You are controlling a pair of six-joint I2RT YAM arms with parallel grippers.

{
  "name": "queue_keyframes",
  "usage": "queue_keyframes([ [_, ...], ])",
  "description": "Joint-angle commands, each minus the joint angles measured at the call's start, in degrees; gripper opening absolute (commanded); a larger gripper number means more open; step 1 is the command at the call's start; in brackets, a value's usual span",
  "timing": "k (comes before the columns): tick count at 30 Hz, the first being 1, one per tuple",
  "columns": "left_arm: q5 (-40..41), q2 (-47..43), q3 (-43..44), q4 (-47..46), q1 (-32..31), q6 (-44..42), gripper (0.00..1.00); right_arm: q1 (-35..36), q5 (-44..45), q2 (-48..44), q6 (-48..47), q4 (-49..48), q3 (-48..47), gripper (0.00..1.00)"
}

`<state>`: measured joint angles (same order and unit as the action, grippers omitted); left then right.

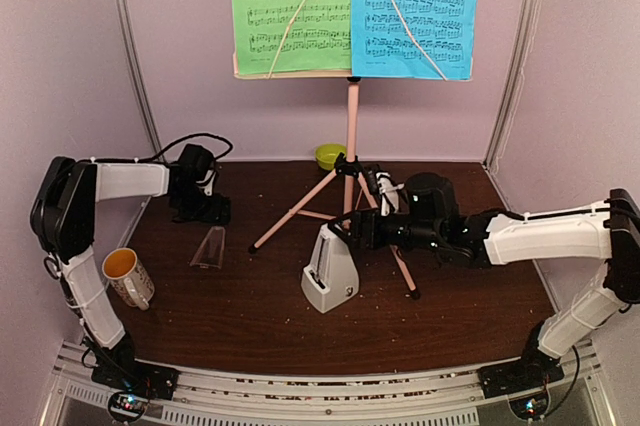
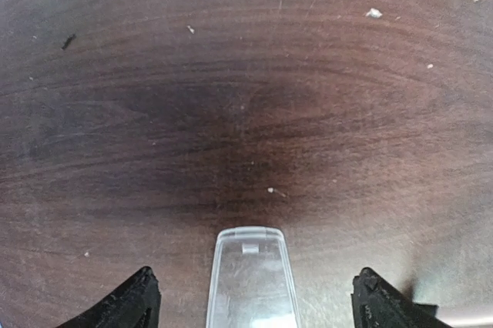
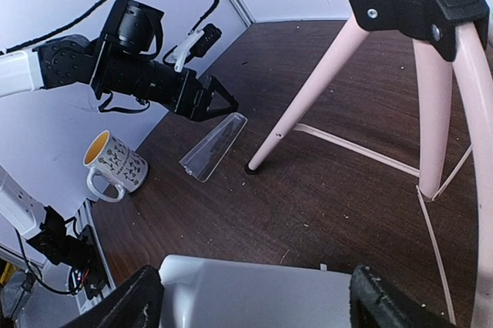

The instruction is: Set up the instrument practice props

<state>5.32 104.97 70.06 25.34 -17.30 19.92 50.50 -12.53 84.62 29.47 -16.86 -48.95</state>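
Observation:
The pink tripod music stand (image 1: 352,116) stands at the back middle, with the green sheet (image 1: 290,6) and the blue sheet (image 1: 415,6) on its desk. The pale pyramid metronome (image 1: 330,278) stands upright in front of the tripod, without its cover. My right gripper (image 1: 358,231) is open at its upper part; in the right wrist view (image 3: 254,301) the metronome body (image 3: 254,289) fills the gap between the fingers. The clear cover (image 1: 209,247) lies flat on the table. My left gripper (image 1: 205,211) is open just behind it; the cover (image 2: 250,282) lies between the fingers.
A white mug (image 1: 128,276) with an orange inside stands at the near left. A small lime-green bowl (image 1: 330,156) sits by the back wall behind the tripod. The tripod legs (image 3: 308,97) spread across the table's middle. Crumbs dot the dark wood table (image 1: 250,326).

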Motion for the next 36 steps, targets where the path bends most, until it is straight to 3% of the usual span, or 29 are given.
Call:
queue_keyframes([
  [1,-1.5,-8.9,-4.1,-5.2,0.2,-0.5,0.88,0.4,-1.3,-0.9,-1.8,6.0,-2.7,0.87],
  [8,-6.3,-25.4,-18.8,-21.1,-4.1,-7.1,0.88,0.4,-3.0,-3.4,-2.4,8.0,-5.6,0.91],
  [11,-10.5,-30.5,-24.5,-28.1,-6.9,-9.9,0.87,0.6,-3.4,-5.8,-2.8,9.5,-5.4,0.99],
  [15,-15.0,-35.9,-31.8,-38.9,-12.8,-14.3,0.82,0.9,-1.8,-9.4,-3.0,11.4,-2.5,0.99],
  [18,-19.7,-36.5,-35.6,-45.0,-16.3,-15.3,0.77,1.1,-1.0,-11.9,-3.7,11.9,2.0,0.90],
  [21,-22.6,-34.0,-37.1,-48.4,-19.8,-15.8,0.71,1.5,-0.1,-13.3,-5.4,12.8,6.4,0.74],
  [25,-23.0,-28.2,-37.2,-52.4,-24.1,-17.0,0.64,2.6,2.0,-13.0,-5.9,11.7,10.5,0.58],
  [29,-22.5,-21.5,-36.5,-57.8,-26.0,-15.7,0.49,4.1,3.9,-9.2,-4.9,10.3,10.7,0.42],
  [36,-17.2,-13.9,-32.6,-58.5,-27.6,-15.5,0.33,5.3,7.5,-3.1,-1.7,8.2,9.8,0.28],
])
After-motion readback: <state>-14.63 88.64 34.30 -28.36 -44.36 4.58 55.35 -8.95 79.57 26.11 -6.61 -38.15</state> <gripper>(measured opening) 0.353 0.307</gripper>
